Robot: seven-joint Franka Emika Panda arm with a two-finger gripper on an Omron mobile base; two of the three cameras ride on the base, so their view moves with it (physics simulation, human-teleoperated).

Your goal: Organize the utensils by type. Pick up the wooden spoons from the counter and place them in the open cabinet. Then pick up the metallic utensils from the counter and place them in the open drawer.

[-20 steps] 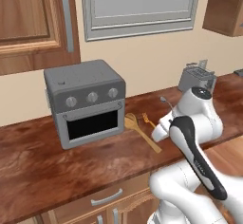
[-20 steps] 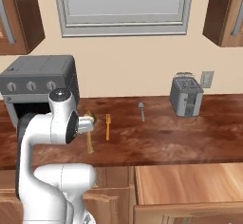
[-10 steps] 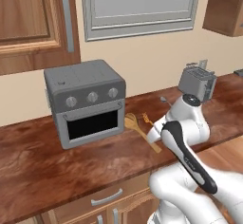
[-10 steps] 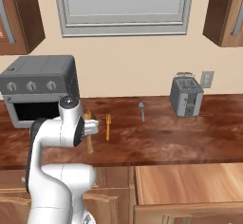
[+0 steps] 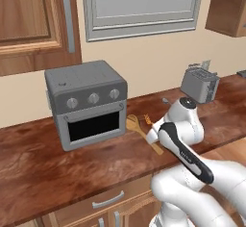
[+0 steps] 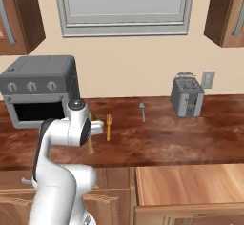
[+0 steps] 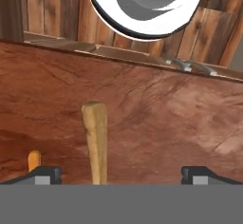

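The tan wooden spoon (image 5: 136, 124) lies on the dark reddish counter (image 5: 57, 163) just right of the toaster oven, its handle (image 7: 96, 140) running toward the counter's front edge. In the hand view my gripper (image 7: 121, 174) hangs open above that handle, which lies between the fingertips (image 7: 46, 172), nearer the left one. The slim orange fork (image 6: 108, 126) rests just beside the spoon, its end (image 7: 33, 160) outside the left fingertip. A brown wall cabinet (image 5: 29, 24) with a grey bar handle hangs at top left. The open drawer (image 6: 190, 186) shows its tan inside below the counter.
A grey toaster oven (image 5: 89, 101) stands close to the left of the spoon. A small grey spoon (image 6: 142, 110) lies farther right, and a silver toaster (image 6: 187, 100) stands by the wall. Bare counter stretches between small spoon and toaster.
My arm has bent lower and shifted a little to the right over the spoon. The spoon and fork have stayed where they were, and the jaws have stayed open.
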